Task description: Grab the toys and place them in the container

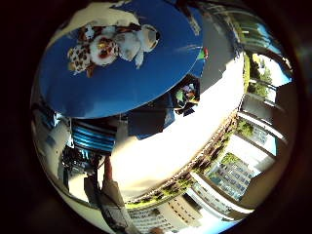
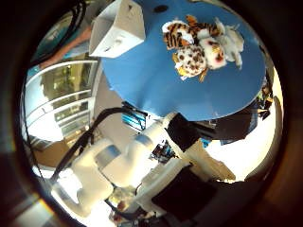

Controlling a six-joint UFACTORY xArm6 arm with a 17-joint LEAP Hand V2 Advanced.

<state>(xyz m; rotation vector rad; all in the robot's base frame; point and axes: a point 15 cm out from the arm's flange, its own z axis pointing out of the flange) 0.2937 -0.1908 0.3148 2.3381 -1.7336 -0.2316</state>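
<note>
Overhead, the palm looks down on a round blue table (image 2: 156, 90) with plush toys heaped together.

A spotted leopard toy (image 2: 191, 61), a striped tiger toy (image 2: 179, 34) and a white plush toy (image 2: 229, 41) lie touching in one cluster on the blue top, well apart from the white container (image 2: 117, 29) standing at the table's edge. The white robot arm (image 2: 118, 158) shows below the table. Whether the hand's fingers are open or curled, I cannot tell; nothing shows held.

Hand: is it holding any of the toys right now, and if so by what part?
Nothing is held. The plush toys lie clustered on the blue table, far from the palm, and the white container sits apart from them.
</note>
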